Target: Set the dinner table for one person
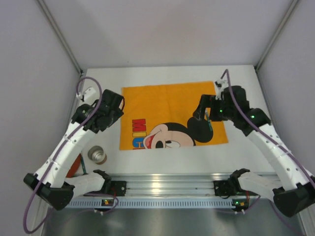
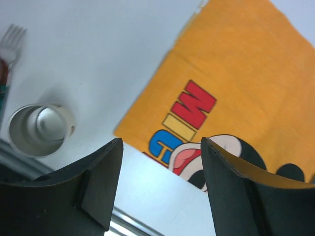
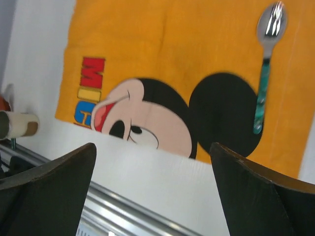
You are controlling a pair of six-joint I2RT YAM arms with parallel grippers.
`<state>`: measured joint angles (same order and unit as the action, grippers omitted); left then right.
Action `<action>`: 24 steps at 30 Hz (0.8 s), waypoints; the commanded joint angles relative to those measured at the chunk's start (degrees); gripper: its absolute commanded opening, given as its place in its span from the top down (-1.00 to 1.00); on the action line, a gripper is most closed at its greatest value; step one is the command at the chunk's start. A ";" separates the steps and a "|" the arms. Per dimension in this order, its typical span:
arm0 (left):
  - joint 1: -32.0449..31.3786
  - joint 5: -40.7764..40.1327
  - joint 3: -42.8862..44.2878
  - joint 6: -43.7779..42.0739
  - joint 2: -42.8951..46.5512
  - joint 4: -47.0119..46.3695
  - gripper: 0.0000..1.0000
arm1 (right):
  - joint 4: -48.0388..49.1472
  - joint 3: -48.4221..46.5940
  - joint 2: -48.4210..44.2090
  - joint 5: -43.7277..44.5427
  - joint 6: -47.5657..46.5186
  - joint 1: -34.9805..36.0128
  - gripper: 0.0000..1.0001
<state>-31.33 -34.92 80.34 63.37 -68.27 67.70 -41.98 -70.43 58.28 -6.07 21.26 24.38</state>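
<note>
The white dinner table point(image 1: 162, 73) carries an orange cartoon-mouse cloth point(image 1: 167, 105) at its middle. A spoon point(image 3: 268, 29) with a teal handle lies on the cloth's right part, over the mouse's black ear; its handle shows in the top view point(image 1: 210, 126) under my right gripper. My right gripper point(image 1: 205, 117) hovers above it, open and empty point(image 3: 152, 145). My left gripper point(image 1: 114, 114) is open and empty point(image 2: 162, 142) above the cloth's left edge. A metal cup point(image 1: 97, 154) stands on the table left of the cloth point(image 2: 39, 129).
A fork point(image 2: 13, 39) lies on the table beyond the cup, near a red-orange item point(image 1: 74, 169) partly hidden by my left arm. A metal rail point(image 1: 167, 187) runs along the near edge. Grey walls close the back and both sides.
</note>
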 commanded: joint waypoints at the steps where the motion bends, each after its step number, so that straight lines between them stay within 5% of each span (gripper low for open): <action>1: 2.59 -1.47 -4.39 6.76 3.75 17.44 -0.39 | 0.83 9.15 2.63 -4.56 10.62 1.19 -1.00; 6: 6.70 0.19 -11.77 5.97 9.47 18.52 -0.34 | 6.91 17.26 -2.38 -5.71 12.32 3.83 -0.99; 15: 16.73 8.89 -20.12 -0.18 5.34 8.26 -0.41 | -0.21 15.59 -4.22 -1.94 6.87 3.74 -1.00; 24: 19.11 10.04 -25.66 -2.90 4.90 3.76 -0.29 | -2.50 18.66 -6.87 -0.79 7.22 3.74 -1.00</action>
<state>-12.84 -26.22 56.60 62.24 -64.12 73.97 -43.88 -52.47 51.79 -7.79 28.67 27.38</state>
